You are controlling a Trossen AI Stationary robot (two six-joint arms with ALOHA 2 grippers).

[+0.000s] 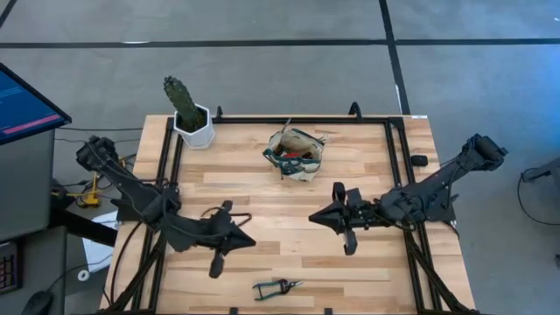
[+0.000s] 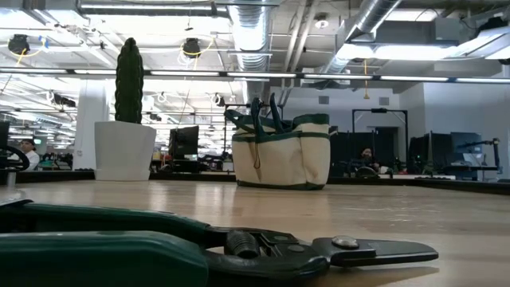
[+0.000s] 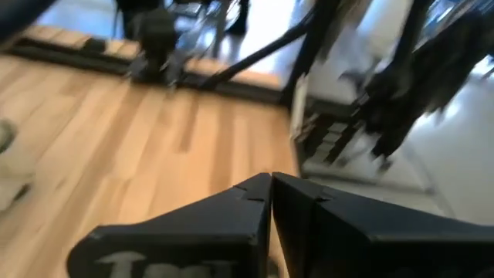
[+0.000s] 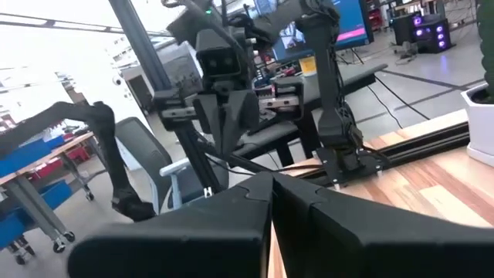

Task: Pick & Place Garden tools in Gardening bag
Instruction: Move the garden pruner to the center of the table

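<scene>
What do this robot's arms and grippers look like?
Both arms are matte black with chunky jointed segments and black cables along them. The left gripper and right gripper each end in two flat, wedge-shaped black fingers. Pale embossed lettering shows on a left finger.

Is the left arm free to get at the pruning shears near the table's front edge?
Probably yes. The pruning shears lie alone on bare wood, just ahead of the left gripper, whose fingers are shut. Nothing lies between them.

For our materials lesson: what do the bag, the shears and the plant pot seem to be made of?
Gardening bag: probably canvas, matte beige with green trim; its sides sag softly. Pruning shears: dark metal blades, green handles, perhaps plastic-coated. Plant pot: smooth white, ceramic or plastic; cannot tell.
</scene>
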